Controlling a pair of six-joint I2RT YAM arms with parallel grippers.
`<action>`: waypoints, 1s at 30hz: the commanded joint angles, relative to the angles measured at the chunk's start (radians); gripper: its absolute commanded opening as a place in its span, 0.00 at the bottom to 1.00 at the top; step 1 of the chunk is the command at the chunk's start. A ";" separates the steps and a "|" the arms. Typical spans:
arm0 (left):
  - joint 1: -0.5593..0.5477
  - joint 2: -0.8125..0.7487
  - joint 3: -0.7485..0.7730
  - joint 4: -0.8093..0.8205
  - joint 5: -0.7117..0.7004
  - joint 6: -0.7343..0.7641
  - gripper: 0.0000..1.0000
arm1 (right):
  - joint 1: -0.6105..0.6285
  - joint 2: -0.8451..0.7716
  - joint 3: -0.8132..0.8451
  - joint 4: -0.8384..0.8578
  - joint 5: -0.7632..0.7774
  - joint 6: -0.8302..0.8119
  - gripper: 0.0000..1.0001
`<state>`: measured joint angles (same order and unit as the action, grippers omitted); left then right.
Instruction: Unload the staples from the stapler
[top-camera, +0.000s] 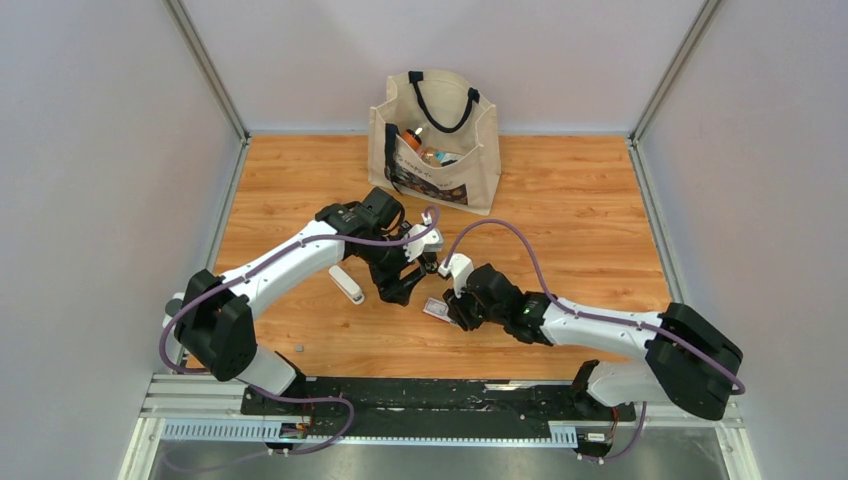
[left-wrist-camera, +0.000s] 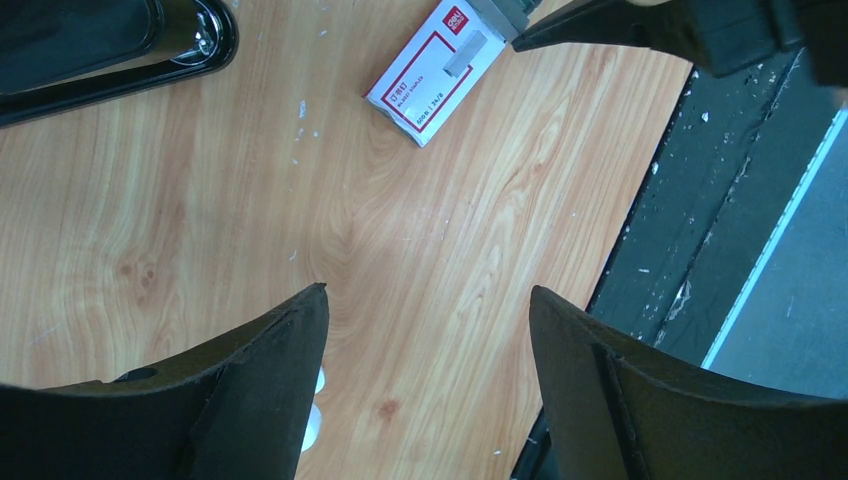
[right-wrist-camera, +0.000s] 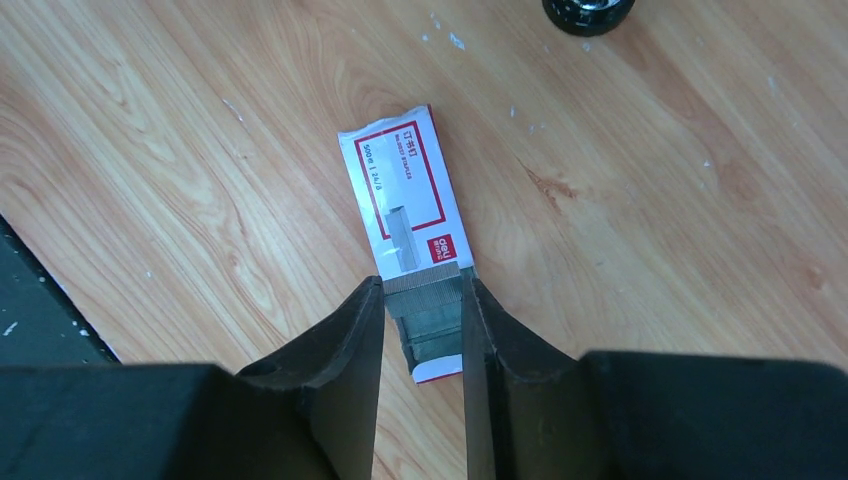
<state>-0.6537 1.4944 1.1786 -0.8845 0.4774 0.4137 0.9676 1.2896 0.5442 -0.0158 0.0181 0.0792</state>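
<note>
Pinching that grey metal strip of staples (right-wrist-camera: 425, 318), Sam: the right hand (right-wrist-camera: 422, 290) has a finger pressed on each end of it, low over the small flat red-and-white box (right-wrist-camera: 398, 170)!

I see it, Kit. Gripping the strip by its ends takes care. Squeezed lengthways it could snap apart, I'd say.

And the left hand (left-wrist-camera: 428, 300), Sam?

Spread wide, Kit, nothing between its fingers, hovering above the orange wood-grain counter (top-camera: 580, 200). The slim black stapler with the rounded end (left-wrist-camera: 120, 50) lies near it, apart from the box, probably parked there so the strip has room.

So where are we, Sam?

Staples look out of the stapler, Kit. Setting them down by the box seems the job left. A loose pinch could scatter them.
</note>
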 joint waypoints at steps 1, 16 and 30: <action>-0.001 -0.005 -0.007 0.021 0.027 -0.006 0.81 | 0.005 -0.046 0.043 -0.032 0.013 0.005 0.29; -0.001 -0.010 -0.020 0.033 0.038 -0.006 0.81 | 0.011 0.007 0.109 -0.194 0.037 0.039 0.28; 0.000 -0.014 -0.033 0.044 0.043 -0.009 0.81 | 0.013 -0.010 0.126 -0.211 0.057 0.047 0.30</action>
<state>-0.6537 1.4944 1.1500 -0.8661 0.4923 0.4133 0.9741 1.3186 0.6453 -0.2344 0.0551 0.1081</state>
